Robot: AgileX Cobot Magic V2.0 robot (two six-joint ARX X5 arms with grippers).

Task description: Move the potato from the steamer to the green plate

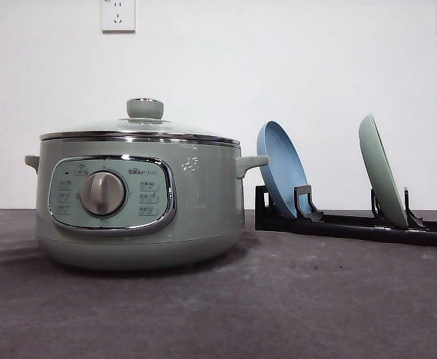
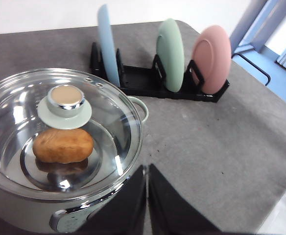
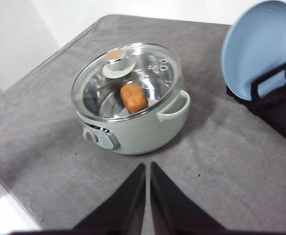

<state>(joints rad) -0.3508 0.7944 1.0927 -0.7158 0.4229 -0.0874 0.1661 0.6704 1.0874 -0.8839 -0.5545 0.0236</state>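
While the lid sits on the pot, we count the task as barely begun.

Progress: we see nothing transferred; lifting the lid, taking the potato out and setting it on the plate all remain, in our judgement.

Potato: the potato [image 2: 63, 145] lies inside the steamer [image 1: 140, 202], on its shiny metal floor, seen through the glass lid [image 2: 59, 132].

Lid: it covers the pot fully, its green knob [image 2: 64, 104] upright at the centre.

Green plate: the green plate [image 1: 382, 170] stands on edge in the black rack [image 1: 353, 223], beside the blue plate [image 1: 280, 167] and a pink plate [image 2: 211, 58]; we judge it must come out of the rack and lie flat first.

Left gripper: our left gripper [image 2: 147, 196] hovers over the tabletop [image 2: 221, 147] just beside the steamer, jaws clenched together, grasping nothing.

Right gripper: our right gripper [image 3: 148, 196] hangs above the tabletop, apart from the steamer, jaws pressed together and empty.
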